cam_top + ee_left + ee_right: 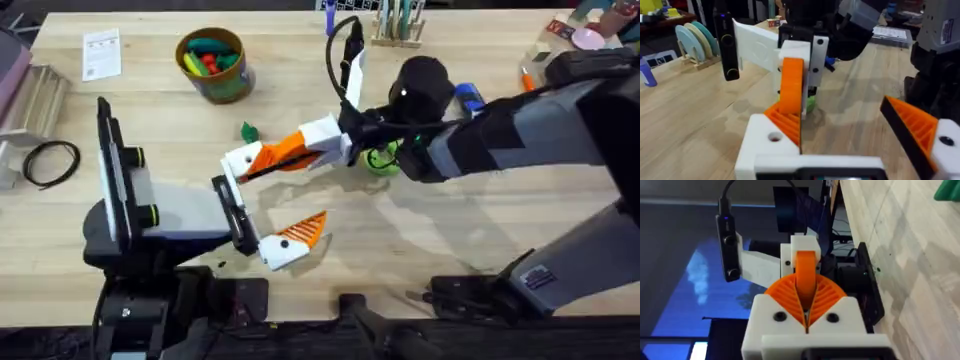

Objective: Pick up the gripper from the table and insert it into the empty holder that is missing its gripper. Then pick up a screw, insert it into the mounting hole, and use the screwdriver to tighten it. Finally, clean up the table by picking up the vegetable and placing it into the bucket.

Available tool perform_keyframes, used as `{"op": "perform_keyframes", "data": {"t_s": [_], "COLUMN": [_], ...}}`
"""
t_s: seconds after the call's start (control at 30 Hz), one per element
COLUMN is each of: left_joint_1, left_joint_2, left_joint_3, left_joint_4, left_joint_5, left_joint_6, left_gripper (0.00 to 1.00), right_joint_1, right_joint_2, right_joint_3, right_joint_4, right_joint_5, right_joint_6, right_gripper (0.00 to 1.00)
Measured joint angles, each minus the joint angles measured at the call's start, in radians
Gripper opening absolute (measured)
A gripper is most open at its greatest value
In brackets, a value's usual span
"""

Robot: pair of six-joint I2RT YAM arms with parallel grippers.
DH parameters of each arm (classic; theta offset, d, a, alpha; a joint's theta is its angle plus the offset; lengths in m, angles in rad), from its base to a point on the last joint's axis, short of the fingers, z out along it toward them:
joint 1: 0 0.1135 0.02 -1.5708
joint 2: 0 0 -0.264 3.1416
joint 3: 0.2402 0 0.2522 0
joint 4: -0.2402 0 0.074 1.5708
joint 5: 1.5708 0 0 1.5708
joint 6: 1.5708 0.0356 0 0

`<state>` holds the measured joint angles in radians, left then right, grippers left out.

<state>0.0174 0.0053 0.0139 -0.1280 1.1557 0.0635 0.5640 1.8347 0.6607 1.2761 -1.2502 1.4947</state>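
**Worktop and contents, largest item first**

1. The table (470,230): light butcher-block top with visible plank seams. It runs back to a dark edge, with room clutter beyond it.
2. Right arm: grey and black, reaching in from the right across the middle of the table.
3. Left arm: dark base at the near left edge.
4. Plate rack (696,41): holds pale discs and stands on the wood at one side in the left wrist view.
5. The bucket (212,66): yellow-green, at the far left-centre, with red, green and yellow toy pieces inside.
6. Left gripper (275,197): spread wide, one finger on each side of bare wood.
7. Right gripper (805,314): orange pads clamped on the wedge (806,274), which stands upright between them.
8. The holder (240,161): white block on the left arm's far finger, against the right gripper's tip. Whether the wedge is seated in it cannot be told.
9. Black cable coil (50,162): near the left edge.
10. White card (102,53): far left.
11. The screwdriver (468,97): blue, behind the right arm and mostly hidden.
12. Lime-green disc (381,160): under the right arm.
13. The vegetable (249,131): dark green, on bare wood between the bucket and the two grippers.
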Motion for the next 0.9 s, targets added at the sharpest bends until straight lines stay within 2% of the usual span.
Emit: {"op": "perform_keyframes", "data": {"t_s": [0.17, 0.8, 0.83, 0.9], "left_joint_1": [0.000, 0.000, 0.000, 0.000], "left_joint_2": [0.000, 0.000, 0.000, 0.000], "left_joint_3": [0.000, 0.000, 0.000, 0.000], "left_joint_4": [0.000, 0.000, 0.000, 0.000], "left_joint_5": [-0.002, -0.003, -0.004, 0.002], "left_joint_6": [0.003, 0.005, 0.005, 0.005], "left_gripper": [0.985, 0.985, 0.985, 0.985], "right_joint_1": [-0.004, -0.004, -0.004, -0.004], "right_joint_2": [0.001, 0.003, 0.003, 0.006], "right_joint_3": [0.032, 0.036, 0.036, 0.039], "right_joint_4": [-0.057, -0.061, -0.062, -0.061], "right_joint_5": [-0.027, -0.031, -0.031, -0.026], "right_joint_6": [-0.010, -0.015, -0.013, -0.015], "right_gripper": [0.008, 0.008, 0.050, 0.329]}}
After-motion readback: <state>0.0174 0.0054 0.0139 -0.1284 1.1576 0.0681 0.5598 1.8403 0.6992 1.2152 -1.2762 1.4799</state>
